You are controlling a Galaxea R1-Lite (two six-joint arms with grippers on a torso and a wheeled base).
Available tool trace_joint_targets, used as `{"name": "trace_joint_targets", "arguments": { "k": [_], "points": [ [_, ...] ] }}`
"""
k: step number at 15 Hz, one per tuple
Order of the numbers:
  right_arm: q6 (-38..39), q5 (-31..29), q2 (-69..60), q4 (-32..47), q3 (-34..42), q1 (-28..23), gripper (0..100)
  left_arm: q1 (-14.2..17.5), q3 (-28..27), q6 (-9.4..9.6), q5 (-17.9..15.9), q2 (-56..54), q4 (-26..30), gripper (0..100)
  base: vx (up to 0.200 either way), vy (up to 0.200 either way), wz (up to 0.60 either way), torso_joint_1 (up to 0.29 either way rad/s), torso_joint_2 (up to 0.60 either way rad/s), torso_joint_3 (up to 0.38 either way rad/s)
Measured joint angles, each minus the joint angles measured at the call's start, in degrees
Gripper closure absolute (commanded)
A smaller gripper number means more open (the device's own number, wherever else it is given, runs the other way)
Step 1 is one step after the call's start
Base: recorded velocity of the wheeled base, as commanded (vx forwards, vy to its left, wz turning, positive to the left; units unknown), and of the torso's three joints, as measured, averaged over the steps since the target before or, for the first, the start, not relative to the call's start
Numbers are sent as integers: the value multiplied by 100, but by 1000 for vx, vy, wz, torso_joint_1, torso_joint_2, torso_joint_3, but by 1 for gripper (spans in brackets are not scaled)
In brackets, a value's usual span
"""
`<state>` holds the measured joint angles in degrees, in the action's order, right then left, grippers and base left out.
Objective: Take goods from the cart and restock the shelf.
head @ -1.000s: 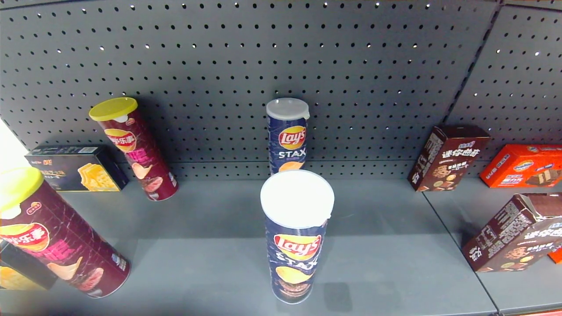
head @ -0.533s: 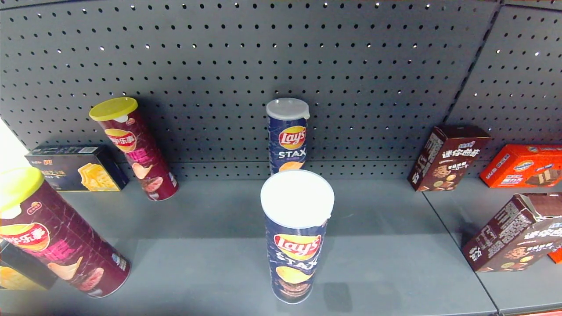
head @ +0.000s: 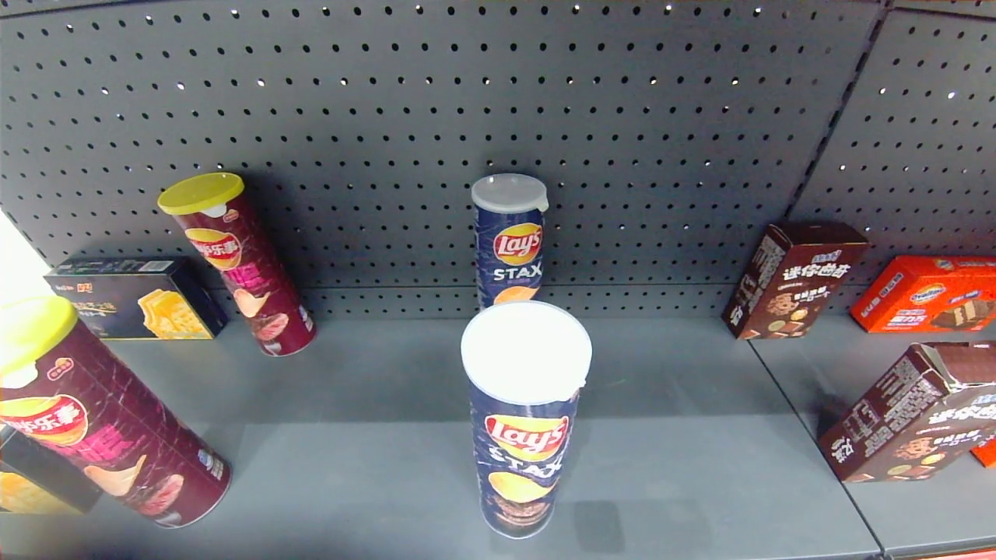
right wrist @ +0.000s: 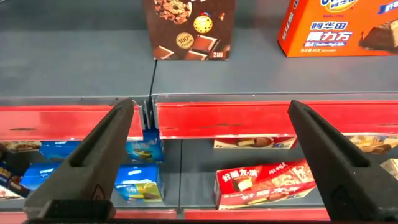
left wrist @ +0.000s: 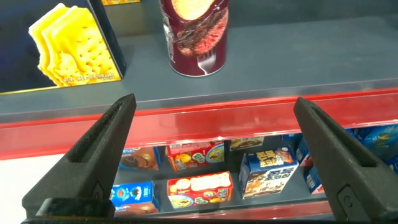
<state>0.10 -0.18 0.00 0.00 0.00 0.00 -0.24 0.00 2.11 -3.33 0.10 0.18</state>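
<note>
I take the front blue can (head: 525,420) as my mark: it stands upright on the shelf (head: 685,467), near the front edge and with the label outward, so I judge it as already stocked. Straight behind it, close to the perforated back wall, a second blue can (head: 510,241) stands in the same line, which makes one tidy row of the same product. Left of my mark are a far maroon can (head: 241,264), a near maroon can (head: 101,420) and a cracker box (head: 132,299); right of it are a brown box (head: 790,280) and an orange box (head: 926,295). My left tool (left wrist: 214,102) hangs in front of the shelf's red edge (left wrist: 249,118), left of the mark, spread wide and holding nothing. My right tool (right wrist: 211,104) is the same, right of the mark. Both being empty, I think the next move is to fetch another item from the cart.
</note>
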Motion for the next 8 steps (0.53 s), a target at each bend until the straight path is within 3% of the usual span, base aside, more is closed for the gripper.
{"name": "trace_joint_targets", "arguments": {
  "k": [3,8],
  "points": [
    [0,2,-2,2,0,0,0,-2,0,-1,-6,0,2,0,-200,0,0,10,1,-1],
    [1,2,-5,2,0,0,0,0,0,0,-17,0,0,0,0,0,0,0,0,0]
  ]
}}
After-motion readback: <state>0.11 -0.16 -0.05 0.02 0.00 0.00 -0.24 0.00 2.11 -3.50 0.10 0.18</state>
